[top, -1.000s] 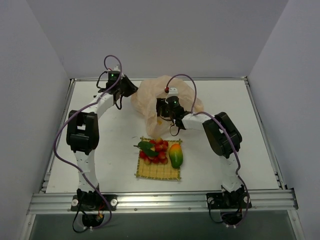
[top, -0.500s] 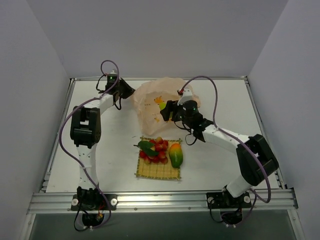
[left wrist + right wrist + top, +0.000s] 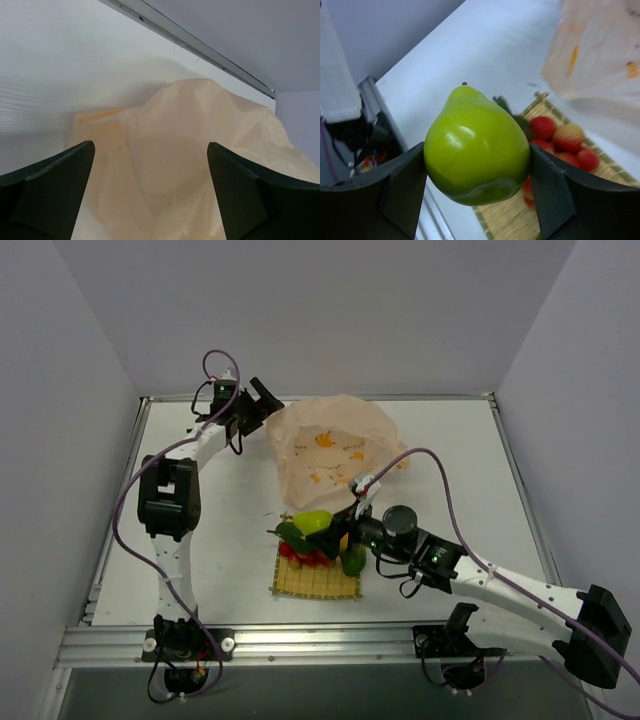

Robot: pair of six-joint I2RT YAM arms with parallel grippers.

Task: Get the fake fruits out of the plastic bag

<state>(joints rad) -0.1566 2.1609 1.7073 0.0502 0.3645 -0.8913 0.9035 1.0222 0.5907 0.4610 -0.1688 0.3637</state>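
Nearest to me, the yellow woven mat (image 3: 312, 586) lies on the white worktop (image 3: 200, 540), a little ahead of the two arm bases. On it I see the red berries (image 3: 308, 557) with their green leaf. Beside them on the right is the mango (image 3: 354, 561), partly covered by the right arm.

This arm reaches low across from the near right corner. The right pincer (image 3: 478, 167) is closed around the green pear (image 3: 475, 135), with one finger pressing on each side of its wide belly. The pear hangs in the air over the far part of the mat, above the berries.

Farther away, the peach-orange plastic bag (image 3: 335, 445) lies crumpled on the worktop, behind the mat and toward the back rail. At the far left, the left pincer (image 3: 150, 185) stands wide, with nothing between its fingers. It is just beside the left edge of the bag, and I cannot tell if it touches the plastic.
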